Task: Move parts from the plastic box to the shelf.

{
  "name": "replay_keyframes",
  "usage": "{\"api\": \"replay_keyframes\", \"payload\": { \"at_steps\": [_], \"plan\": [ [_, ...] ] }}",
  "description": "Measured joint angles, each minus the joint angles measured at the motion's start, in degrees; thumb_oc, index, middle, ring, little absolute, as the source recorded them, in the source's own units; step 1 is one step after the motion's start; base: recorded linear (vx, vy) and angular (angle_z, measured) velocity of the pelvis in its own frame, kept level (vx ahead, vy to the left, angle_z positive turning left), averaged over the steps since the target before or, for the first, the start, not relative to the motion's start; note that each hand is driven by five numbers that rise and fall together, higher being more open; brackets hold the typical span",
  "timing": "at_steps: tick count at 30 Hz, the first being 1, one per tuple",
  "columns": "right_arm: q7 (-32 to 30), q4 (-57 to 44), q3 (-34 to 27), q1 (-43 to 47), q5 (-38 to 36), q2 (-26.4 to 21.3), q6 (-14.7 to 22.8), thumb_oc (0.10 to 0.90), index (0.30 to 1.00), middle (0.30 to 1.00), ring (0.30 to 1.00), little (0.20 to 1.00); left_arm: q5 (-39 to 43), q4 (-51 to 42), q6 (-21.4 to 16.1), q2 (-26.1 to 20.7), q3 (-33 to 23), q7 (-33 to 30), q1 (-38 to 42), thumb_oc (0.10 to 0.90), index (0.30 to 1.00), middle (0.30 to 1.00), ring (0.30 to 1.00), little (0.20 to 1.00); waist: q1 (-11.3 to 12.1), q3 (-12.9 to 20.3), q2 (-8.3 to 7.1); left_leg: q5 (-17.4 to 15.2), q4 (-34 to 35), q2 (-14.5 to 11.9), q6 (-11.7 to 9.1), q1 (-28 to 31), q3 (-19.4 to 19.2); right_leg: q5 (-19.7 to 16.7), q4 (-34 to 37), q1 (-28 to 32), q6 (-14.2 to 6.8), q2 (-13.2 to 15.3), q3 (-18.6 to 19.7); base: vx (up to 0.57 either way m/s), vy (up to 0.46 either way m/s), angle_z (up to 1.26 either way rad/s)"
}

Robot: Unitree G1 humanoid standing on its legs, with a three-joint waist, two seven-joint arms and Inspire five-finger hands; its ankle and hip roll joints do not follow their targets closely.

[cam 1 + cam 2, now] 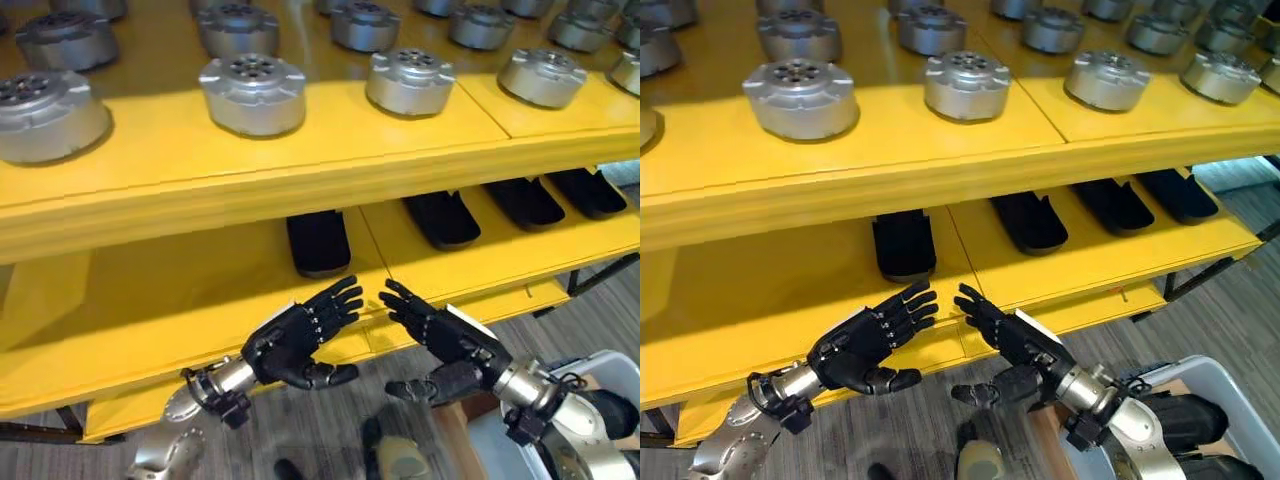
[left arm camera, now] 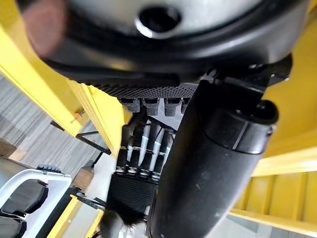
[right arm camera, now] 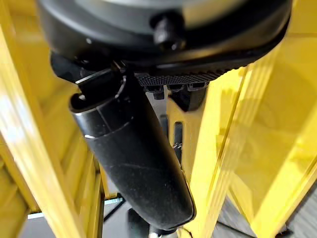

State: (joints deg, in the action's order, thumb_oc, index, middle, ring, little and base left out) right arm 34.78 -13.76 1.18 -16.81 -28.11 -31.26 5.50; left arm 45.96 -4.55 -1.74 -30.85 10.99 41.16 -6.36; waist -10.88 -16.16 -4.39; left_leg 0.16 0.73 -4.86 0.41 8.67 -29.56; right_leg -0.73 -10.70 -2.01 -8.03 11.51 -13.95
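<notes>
Loads of round metal parts (image 1: pixel 252 92) already fill the shelf (image 1: pixel 300 150) at 12 o'clock, while left hand (image 1: pixel 295 345) and right hand (image 1: pixel 445 340) hover open and empty, so more trips look likely.

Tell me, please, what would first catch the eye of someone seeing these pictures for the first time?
The bright yellow shelf stands out first, its top level lined with rows of round silver metal parts. On the level below lie several flat black parts, side by side. In front of that lower level, the left hand and the right hand hover open and empty, fingertips almost meeting.

dark trays (image 1: pixel 318 243) half hidden under upper shelf (image 1: pixel 300 175)
</notes>
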Motion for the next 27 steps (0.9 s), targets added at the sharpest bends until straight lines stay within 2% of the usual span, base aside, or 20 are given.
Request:
{"api": "replay_keyframes", "payload": {
  "at_steps": [2,3,4,5,6,7,8,10,11,12,14,15,16,18,19,20,21,22,27],
  "plan": [
    [-1.09,0.80,0.33,0.48,0.13,0.03,0.49,0.900,1.000,1.000,1.000,1.000,0.05,0.06,0.00,0.03,0.03,0.05,-0.11,0.900,1.000,1.000,1.000,1.000,0.31,-0.17,0.51,-0.30,-0.87,-0.16,-0.60,-0.21,-0.75,-0.62,0.97,-0.10,0.82,-0.95,-0.67,-0.11,-0.113,-0.45],
    [-5.03,2.25,0.33,3.07,1.07,0.03,1.12,0.900,1.000,1.000,1.000,1.000,0.04,0.06,-0.08,-0.24,0.10,0.77,-0.24,0.900,1.000,1.000,1.000,1.000,-0.02,-0.53,1.92,-1.00,-2.30,-2.04,-1.17,-0.68,-3.21,-2.18,3.94,0.35,2.61,-2.62,0.31,-0.06,-0.115,-0.78],
    [-7.81,3.49,0.27,4.19,1.07,0.09,2.07,0.900,1.000,1.000,1.000,1.000,0.01,0.02,-0.19,-0.32,0.36,0.93,-0.39,0.900,1.000,1.000,1.000,1.000,0.05,-0.40,2.25,-1.37,-2.42,-2.46,-1.45,-0.49,-4.57,-2.75,7.12,0.91,2.16,-3.58,1.16,-0.06,-0.124,-0.98],
    [-9.77,3.54,-0.33,4.56,1.05,0.04,2.41,0.900,1.000,1.000,1.000,1.000,-0.02,-0.03,-0.26,-0.21,0.40,1.05,-0.28,0.900,1.000,1.000,1.000,1.000,0.05,-0.47,2.50,-1.67,-2.51,-3.24,-1.83,-0.45,-5.24,-2.76,8.94,1.22,2.43,-3.41,-0.16,-0.05,-0.119,-0.79],
    [-12.74,4.54,-0.79,5.11,1.88,0.36,3.96,0.900,1.000,1.000,1.000,1.000,0.00,0.03,-0.26,0.14,0.60,0.73,-0.01,0.900,1.000,1.000,1.000,1.000,-0.12,-0.52,3.37,-0.96,-3.13,-5.10,-2.51,-0.51,-7.32,-0.92,8.11,0.43,4.58,-2.80,-5.05,-0.02,-0.040,-0.87],
    [-15.23,5.37,-1.12,5.91,3.93,1.43,4.56,0.900,1.000,1.000,1.000,1.000,0.32,0.05,-0.34,0.18,0.64,0.59,-0.07,0.900,1.000,1.000,1.000,1.000,0.70,-0.50,3.51,-1.01,-3.73,-6.29,-2.66,0.05,-9.62,1.12,5.00,-0.22,5.83,-1.77,-8.70,0.00,0.000,-1.12],
    [-18.54,5.31,-1.67,5.57,5.55,1.59,5.29,0.900,1.000,1.000,1.000,1.000,0.51,0.48,-0.47,0.50,0.57,0.61,0.12,0.900,1.000,1.000,1.000,1.000,1.42,0.09,2.55,-2.68,-4.62,-6.24,-4.06,0.92,-10.71,-1.92,3.00,-0.05,5.53,-0.17,-9.38,-0.02,-0.050,-0.88],
    [-20.10,5.35,-2.57,5.43,5.66,1.42,5.52,0.900,1.000,1.000,1.000,1.000,0.51,0.87,-0.54,0.82,1.06,0.42,0.58,0.900,1.000,1.000,1.000,1.000,-0.15,0.41,3.50,-2.61,-4.78,-7.38,-4.13,0.38,-9.19,-1.95,3.35,0.17,5.54,-1.62,-9.54,-0.14,-0.295,-0.30],
    [-21.41,5.33,-2.94,5.19,6.60,1.55,5.58,0.900,1.000,1.000,1.000,1.000,0.51,0.82,-0.53,1.12,1.38,0.21,0.92,0.900,1.000,1.000,1.000,1.000,-1.39,0.55,3.97,-1.88,-4.96,-7.62,-4.94,1.10,-9.14,-2.15,4.12,-0.49,5.84,-2.92,-9.65,-0.16,-0.329,-0.28],
    [-23.13,5.06,-3.20,5.27,9.43,2.41,5.71,0.900,1.000,1.000,1.000,1.000,0.64,0.37,-0.69,1.36,1.63,-0.82,0.75,0.900,1.000,1.000,1.000,1.000,-1.75,0.68,4.38,-1.32,-5.06,-7.98,-5.92,1.11,-9.71,-2.59,4.80,-0.72,6.40,-3.86,-8.83,-0.12,-0.212,-0.69],
    [-26.79,4.30,-4.01,5.64,13.18,3.96,6.24,0.900,1.000,1.000,1.000,1.000,0.70,0.32,-0.69,1.92,3.07,-1.93,1.03,0.900,1.000,1.000,1.000,1.000,-2.01,1.27,5.97,-1.33,-3.10,-7.83,-5.83,2.45,-11.79,-4.27,6.65,-1.27,7.02,-5.44,-5.01,-0.05,-0.091,-0.92],
    [-28.00,4.53,-4.36,5.23,13.98,3.39,6.27,0.900,1.000,1.000,1.000,1.000,0.71,0.33,-0.69,2.33,3.44,-2.04,1.19,0.900,1.000,1.000,1.000,1.000,-3.74,1.47,6.54,-1.12,-2.21,-7.58,-6.14,2.72,-12.47,-4.57,7.30,-1.33,6.97,-5.66,-4.64,0.00,0.002,-0.51],
    [-28.67,4.87,-4.84,4.78,14.40,3.24,6.23,0.900,1.000,1.000,1.000,1.000,0.70,0.42,-0.69,2.77,3.57,-2.04,1.51,0.900,1.000,1.000,1.000,1.000,-4.72,1.54,6.72,-1.21,-1.43,-7.40,-6.01,2.71,-12.62,-4.68,7.84,-1.14,6.88,-5.36,-4.38,-0.13,-0.263,-0.25],
    [-30.14,5.07,-6.10,3.04,14.56,3.21,6.03,0.900,1.000,1.000,1.000,1.000,0.71,0.50,-0.69,3.53,4.06,-2.07,2.77,0.900,1.000,1.000,1.000,1.000,-5.15,1.55,6.77,-1.06,-0.38,-6.96,-6.12,3.44,-12.66,-5.11,8.64,-0.83,6.96,-5.79,-3.83,-0.21,-0.449,-0.21],
    [-30.64,6.02,-6.71,1.79,14.59,3.23,6.38,0.900,1.000,1.000,1.000,1.000,1.04,0.35,-1.52,3.36,5.54,-2.62,2.87,0.900,1.000,1.000,1.000,1.000,-6.30,1.71,6.54,-0.36,-1.16,-6.74,-6.74,4.02,-12.81,-5.56,8.50,-1.77,7.24,-6.65,-2.15,-0.19,-0.383,-0.64],
    [-31.39,5.82,-6.37,1.63,14.59,3.38,6.36,0.900,1.000,1.000,1.000,1.000,0.90,0.46,-1.48,3.09,7.06,-3.00,3.00,0.900,1.000,1.000,1.000,1.000,-6.61,1.86,7.16,-0.77,0.52,-6.41,-6.22,4.74,-12.40,-6.28,9.56,-1.80,7.19,-7.22,-0.57,-0.20,-0.376,-0.67],
    [-32.41,5.82,-6.38,1.27,14.58,3.35,6.29,0.900,1.000,1.000,1.000,1.000,0.90,0.39,-1.50,3.09,7.79,-3.12,3.81,0.900,1.000,1.000,1.000,1.000,-8.72,1.94,7.38,-0.31,1.95,-5.75,-6.69,4.99,-12.61,-6.91,10.94,-1.89,6.64,-7.30,-0.18,-0.19,-0.357,-0.55],
    [-32.94,5.82,-6.40,1.01,14.59,3.32,6.23,0.900,1.000,1.000,1.000,1.000,0.91,0.36,-1.50,3.10,7.98,-3.19,4.05,0.900,1.000,1.000,1.000,1.000,-9.55,1.94,7.38,-0.18,2.47,-5.53,-6.70,5.12,-12.67,-7.25,11.47,-1.86,6.48,-7.47,0.37,-0.13,-0.263,-0.17],
    [-35.51,5.81,-6.50,-0.16,15.20,3.27,6.15,0.900,1.000,1.000,1.000,1.000,0.92,0.27,-2.05,3.28,9.25,-4.47,5.28,0.900,1.000,1.000,1.000,1.000,-10.56,2.31,7.97,-0.11,3.58,-4.88,-6.69,5.45,-13.92,-8.65,13.62,-1.98,6.70,-8.25,2.86,-0.08,-0.200,-0.21]
  ]
}}
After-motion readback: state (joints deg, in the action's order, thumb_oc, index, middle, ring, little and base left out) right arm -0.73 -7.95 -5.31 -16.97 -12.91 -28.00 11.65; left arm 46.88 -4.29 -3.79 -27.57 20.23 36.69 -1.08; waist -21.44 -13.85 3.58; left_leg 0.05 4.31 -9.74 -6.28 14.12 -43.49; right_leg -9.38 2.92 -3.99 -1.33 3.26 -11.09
